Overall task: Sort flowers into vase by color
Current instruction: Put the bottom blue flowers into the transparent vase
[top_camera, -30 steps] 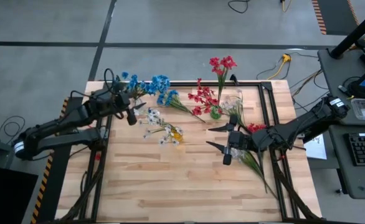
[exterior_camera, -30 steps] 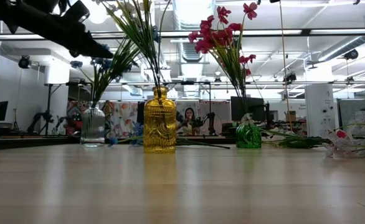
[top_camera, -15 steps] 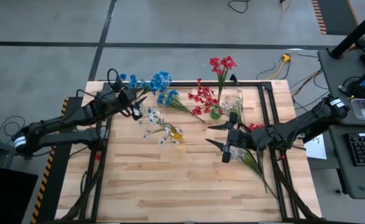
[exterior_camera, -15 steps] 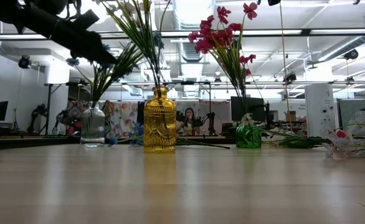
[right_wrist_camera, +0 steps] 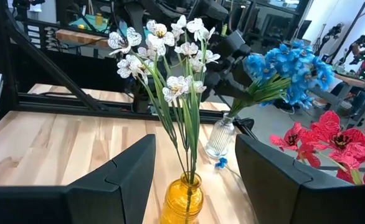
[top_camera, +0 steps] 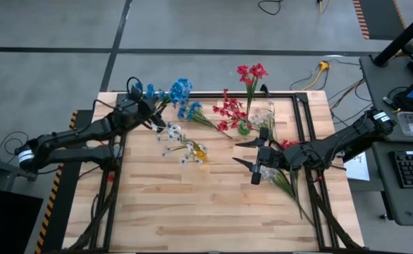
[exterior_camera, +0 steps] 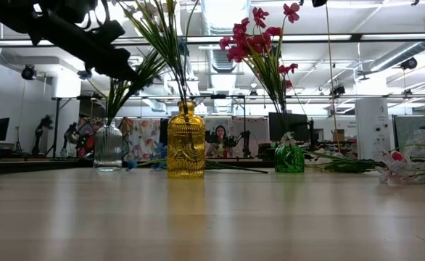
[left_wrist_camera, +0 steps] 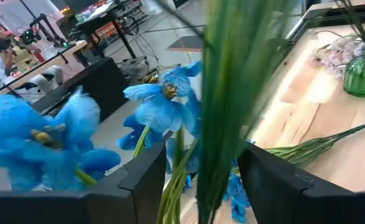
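Blue flowers (top_camera: pixel 180 89) stand in a clear glass vase (exterior_camera: pixel 108 145) at the far left. White flowers (top_camera: pixel 175 134) stand in a yellow vase (exterior_camera: pixel 186 141), and red flowers (top_camera: pixel 229 109) in a green vase (exterior_camera: pixel 290 157). My left gripper (top_camera: pixel 150 113) is open above the clear vase, with the blue flowers' green stems (left_wrist_camera: pixel 223 124) between its fingers. Another blue sprig (top_camera: pixel 194 111) lies on the table. My right gripper (top_camera: pixel 256 162) is open and empty at mid-table right, next to loose sprigs (top_camera: pixel 285 182). My left gripper has its fingers (left_wrist_camera: pixel 146 180) on either side of the blue flowers' green stems, a little below the blossoms. I cannot tell whether the fingers touch the stems.
A loose bunch of white and red flowers (exterior_camera: pixel 408 163) lies at the table's right side. Black frame rails (top_camera: pixel 301 120) run along the table's far and side edges. The near half of the wooden table (top_camera: pixel 192 212) holds nothing that shows but the green stems of a loose sprig at the right.
My left gripper has gone toward the table's far edge, in among the blue flowers above the clear vase. The blue blossoms have shifted a little. My right arm has kept still.
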Controlling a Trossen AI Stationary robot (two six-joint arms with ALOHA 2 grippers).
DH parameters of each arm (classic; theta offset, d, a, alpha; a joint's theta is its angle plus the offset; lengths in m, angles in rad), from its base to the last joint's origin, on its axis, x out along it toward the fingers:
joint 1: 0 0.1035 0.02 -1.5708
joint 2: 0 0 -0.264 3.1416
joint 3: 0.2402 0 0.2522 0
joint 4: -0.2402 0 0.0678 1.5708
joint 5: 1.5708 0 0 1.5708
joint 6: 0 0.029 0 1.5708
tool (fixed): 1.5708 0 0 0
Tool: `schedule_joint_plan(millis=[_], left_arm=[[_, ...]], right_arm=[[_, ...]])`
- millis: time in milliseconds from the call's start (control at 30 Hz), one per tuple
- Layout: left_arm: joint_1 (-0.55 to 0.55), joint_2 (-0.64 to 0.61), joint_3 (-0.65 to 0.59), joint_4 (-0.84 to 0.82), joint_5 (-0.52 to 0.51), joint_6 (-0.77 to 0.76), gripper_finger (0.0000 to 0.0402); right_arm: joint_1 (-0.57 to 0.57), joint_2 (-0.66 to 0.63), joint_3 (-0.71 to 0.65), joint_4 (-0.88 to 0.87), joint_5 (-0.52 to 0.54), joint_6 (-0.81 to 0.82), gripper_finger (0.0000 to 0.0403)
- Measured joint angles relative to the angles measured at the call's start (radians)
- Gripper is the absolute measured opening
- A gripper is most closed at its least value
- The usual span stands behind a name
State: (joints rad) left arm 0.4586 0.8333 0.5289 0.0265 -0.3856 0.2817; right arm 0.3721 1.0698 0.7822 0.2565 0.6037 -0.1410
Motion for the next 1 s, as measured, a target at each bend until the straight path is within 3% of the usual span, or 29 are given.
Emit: schedule_joint_plan(millis=[167, 433, 1000], left_arm=[[0.0, -0.01, 0.0, 0.0, 0.002, -0.007, 0.0133], [0.0, -0.018, 0.0, 0.0, 0.002, -0.023, 0.0011], [0.0, -0.079, -0.014, 0.0, 0.002, -0.103, 0.0]], right_arm=[[0.0, 0.0, 0.0, -0.014, 0.0, 0.001, 0.0215], [0.0, 0.0, -0.001, -0.016, 0.0, 0.002, 0.0215], [0.0, 0.0, -0.001, -0.021, 0.0, 0.002, 0.0215]])
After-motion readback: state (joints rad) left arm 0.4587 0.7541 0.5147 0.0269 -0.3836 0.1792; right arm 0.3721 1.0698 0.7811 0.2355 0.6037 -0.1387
